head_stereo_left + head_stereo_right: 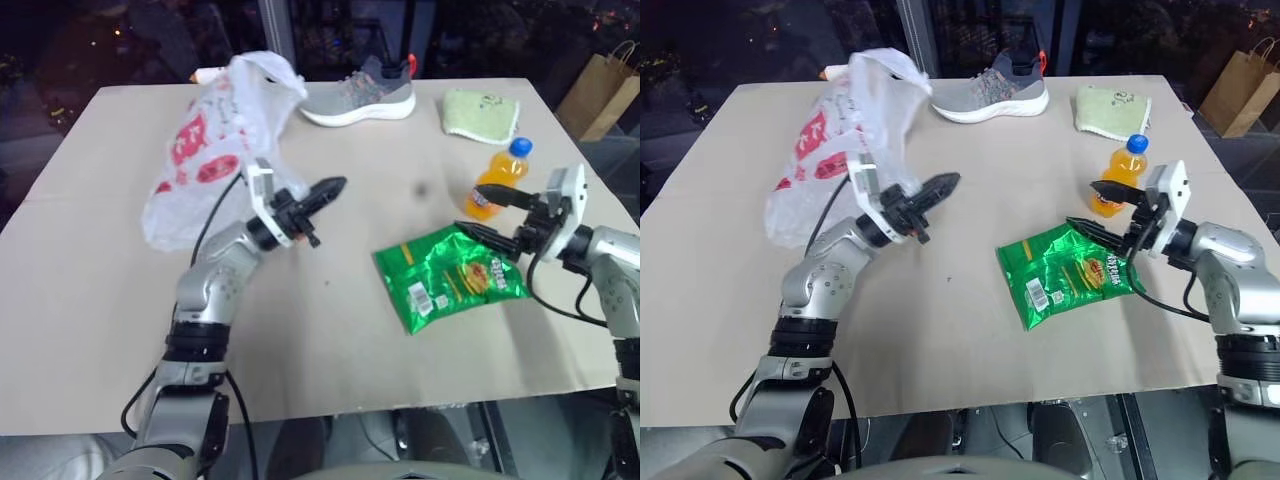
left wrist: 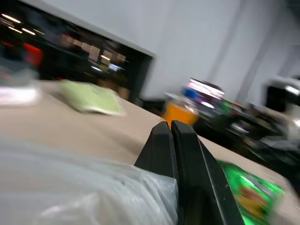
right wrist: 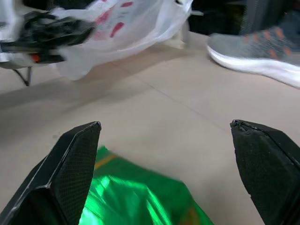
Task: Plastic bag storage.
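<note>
The plastic bag (image 1: 215, 140), translucent white with red print, stands crumpled at the table's far left. My left gripper (image 1: 332, 187) is shut just to the right of it, fingers pointing toward the table's middle. In the left wrist view the bag (image 2: 70, 192) lies against the base of the closed fingers (image 2: 185, 154), and no plastic shows between their tips. At the right my right gripper (image 1: 468, 207) stands wide open above the far edge of a green snack packet (image 1: 450, 275), holding nothing. The right wrist view shows the bag (image 3: 126, 28) and the left gripper (image 3: 47, 35) across the table.
A grey shoe (image 1: 360, 95) and a pale green cloth (image 1: 480, 113) lie along the far edge. An orange drink bottle (image 1: 497, 180) stands just behind the right gripper. A brown paper bag (image 1: 605, 85) sits beyond the table's (image 1: 330, 350) far right corner.
</note>
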